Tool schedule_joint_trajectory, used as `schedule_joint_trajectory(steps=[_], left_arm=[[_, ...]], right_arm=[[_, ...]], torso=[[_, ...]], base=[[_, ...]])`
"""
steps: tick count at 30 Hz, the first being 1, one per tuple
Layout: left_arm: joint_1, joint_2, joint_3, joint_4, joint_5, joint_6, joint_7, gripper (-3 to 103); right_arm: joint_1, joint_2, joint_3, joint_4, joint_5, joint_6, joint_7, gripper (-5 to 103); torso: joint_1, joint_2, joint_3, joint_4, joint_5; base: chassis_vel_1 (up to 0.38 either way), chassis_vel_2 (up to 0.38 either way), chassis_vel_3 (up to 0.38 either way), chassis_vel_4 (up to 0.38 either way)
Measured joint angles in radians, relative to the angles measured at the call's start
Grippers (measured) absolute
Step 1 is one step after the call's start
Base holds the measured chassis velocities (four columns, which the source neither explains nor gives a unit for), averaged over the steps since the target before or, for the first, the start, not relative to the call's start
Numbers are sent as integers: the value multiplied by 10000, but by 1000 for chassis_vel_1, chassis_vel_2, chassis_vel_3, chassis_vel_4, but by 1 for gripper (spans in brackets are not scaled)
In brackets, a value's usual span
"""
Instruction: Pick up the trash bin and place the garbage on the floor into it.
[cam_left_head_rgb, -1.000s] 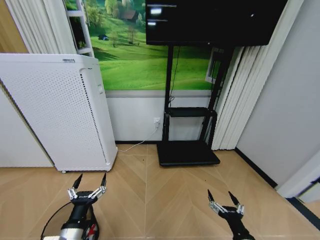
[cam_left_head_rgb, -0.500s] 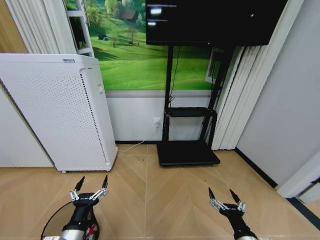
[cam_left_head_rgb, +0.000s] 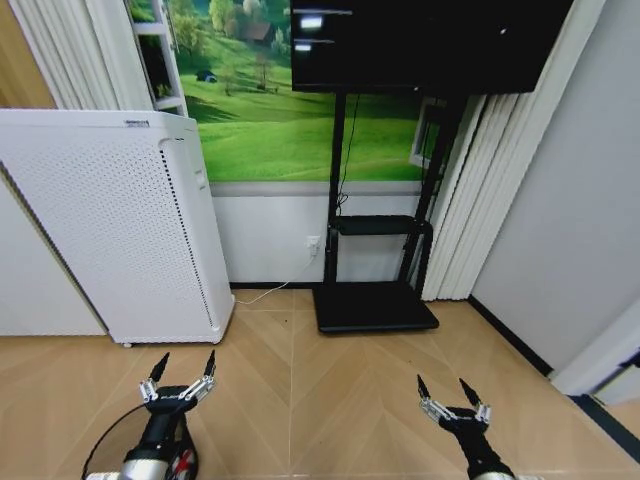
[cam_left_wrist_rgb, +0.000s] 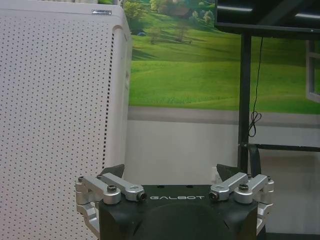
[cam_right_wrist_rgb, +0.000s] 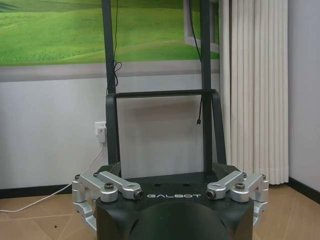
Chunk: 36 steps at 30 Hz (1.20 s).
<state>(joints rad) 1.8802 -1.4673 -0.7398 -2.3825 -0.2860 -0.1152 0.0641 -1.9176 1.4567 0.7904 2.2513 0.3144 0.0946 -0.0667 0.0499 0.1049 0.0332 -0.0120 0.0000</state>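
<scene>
Clearly, the left gripper (cam_left_head_rgb: 181, 379), its fingers spread apart and empty, is held directly above the trash bin (cam_left_head_rgb: 108, 443), whose rim is seen just beneath and behind it, far nearer than the equally open right gripper (cam_left_head_rgb: 452, 397).

A living-room-like demonstration space is shown, apparently staged rather than lived in. A dark screen (cam_left_head_rgb: 430, 40) is mounted on a black wheeled stand (cam_left_head_rgb: 377, 300) against a wall covered by a large green meadow mural (cam_left_head_rgb: 270, 120), with pale pleated curtains (cam_left_head_rgb: 470, 200) hung at both sides. Light herringbone parquet (cam_left_head_rgb: 320, 400) is laid as the floor, a tall white perforated appliance (cam_left_head_rgb: 110, 230) is set beside the wall, and a cable is run to a wall socket (cam_left_head_rgb: 314, 243).
</scene>
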Motion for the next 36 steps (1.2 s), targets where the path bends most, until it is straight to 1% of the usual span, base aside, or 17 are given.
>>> schedule_joint_trajectory(steps=[2,3,5,6,12,18,22,24,26,36], left_arm=[[0,0,-1,0,0,0,1,100],[0,0,-1,0,0,0,1,100],[0,0,-1,0,0,0,1,100],[0,0,-1,0,0,0,1,100],[0,0,-3,0,0,0,1,100],[0,0,-3,1,0,0,1,100],[0,0,-3,2,0,1,1,100],[0,1,-3,2,0,1,0,100],[0,1,-3,2,0,1,0,100],[0,1,-4,3,0,1,0,100]], right_arm=[[0,0,0,-2,0,2,-1,100],[0,0,0,-2,0,2,-1,100],[0,-1,0,-4,-1,4,-3,100],[0,-1,0,-4,-1,4,-3,100],[0,-1,0,-6,-1,9,-6,100],[1,0,1,-8,-2,15,-9,100],[1,0,1,-7,-2,16,-10,100],[1,-1,1,-8,-2,16,-11,100],[1,-1,1,-8,-2,16,-11,100],[1,-1,1,-8,-2,17,-11,100]], torso=[[11,129,118,0,0],[11,129,118,0,0],[26,246,222,1,0],[26,246,222,1,0],[69,524,456,1,-1],[79,604,533,1,0],[104,715,619,-1,0],[125,823,706,-1,-1],[125,823,706,-1,-1],[184,1106,933,-2,0]], base=[[0,0,0,0],[0,0,0,0],[0,0,0,0],[0,0,0,0],[0,0,0,0],[0,0,0,0],[0,0,0,0],[0,0,0,0],[0,0,0,0],[0,0,0,0]])
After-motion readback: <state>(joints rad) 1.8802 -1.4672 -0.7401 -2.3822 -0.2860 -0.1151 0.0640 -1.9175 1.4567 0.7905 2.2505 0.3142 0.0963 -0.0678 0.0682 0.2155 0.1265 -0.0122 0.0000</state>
